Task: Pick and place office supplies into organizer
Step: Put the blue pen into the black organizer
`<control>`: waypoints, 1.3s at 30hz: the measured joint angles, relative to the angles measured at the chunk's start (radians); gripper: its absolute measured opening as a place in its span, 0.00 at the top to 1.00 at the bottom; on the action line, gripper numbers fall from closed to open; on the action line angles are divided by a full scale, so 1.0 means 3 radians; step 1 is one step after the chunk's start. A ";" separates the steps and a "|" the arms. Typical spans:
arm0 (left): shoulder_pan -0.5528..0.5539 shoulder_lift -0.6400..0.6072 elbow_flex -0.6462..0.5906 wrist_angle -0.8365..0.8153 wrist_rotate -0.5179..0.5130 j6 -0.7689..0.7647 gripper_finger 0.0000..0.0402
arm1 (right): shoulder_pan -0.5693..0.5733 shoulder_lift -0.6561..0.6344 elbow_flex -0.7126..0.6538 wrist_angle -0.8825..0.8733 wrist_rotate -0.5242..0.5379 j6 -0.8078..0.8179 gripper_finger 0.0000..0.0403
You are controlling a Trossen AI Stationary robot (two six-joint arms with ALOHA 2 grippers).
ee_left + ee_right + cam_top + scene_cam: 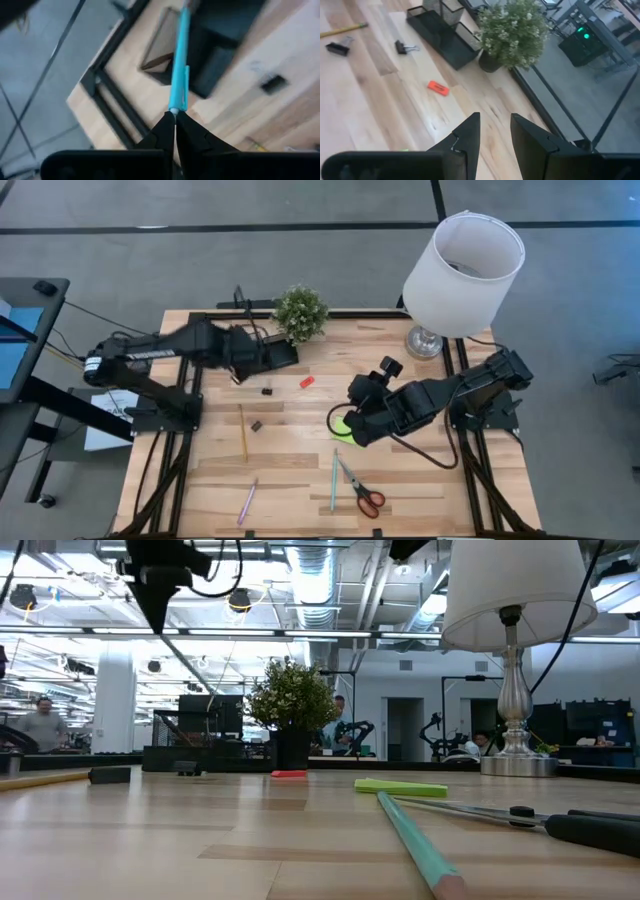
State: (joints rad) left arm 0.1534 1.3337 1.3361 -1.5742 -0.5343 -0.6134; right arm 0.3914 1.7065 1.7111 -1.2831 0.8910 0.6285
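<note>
Left wrist view shows the left claw (pixel 174 120) pinched tight on the very end of a teal pen (pixel 179 60), which sticks straight out ahead over the black organizer (pixel 220 45). I'd guess the pen's light, stiff and a bit slick, so an end grip may let it swivel; mid-barrel seems safer. The right claw (pixel 494 131) hangs part open and empty, with the sticky-note square (pixel 345 426) under it.

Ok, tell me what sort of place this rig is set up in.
Probably a large open robotics lab or workshop. The low view shows exposed ceiling ducts and strip lighting, other workstations with people in the background, and another robot arm beyond the wooden table.
</note>
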 joint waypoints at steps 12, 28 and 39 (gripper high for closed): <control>0.0885 0.0015 -0.0003 0.0018 0.0529 0.0806 1.00 | 0.0048 0.0000 0.0001 0.0043 0.0002 0.0096 0.75; 0.1203 0.0648 -0.0003 0.0252 0.0677 0.1929 1.00 | 0.0068 0.0000 0.0001 0.0043 -0.0008 0.0226 0.75; 0.1268 0.1265 -0.0003 0.0349 -0.0017 0.2211 0.80 | 0.0069 -0.0001 0.0001 0.0037 -0.0006 0.0238 0.75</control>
State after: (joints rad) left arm 0.5339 1.7131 1.3354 -1.4695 -0.5394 0.0499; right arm 0.4121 1.7062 1.7115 -1.2719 0.8890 0.6998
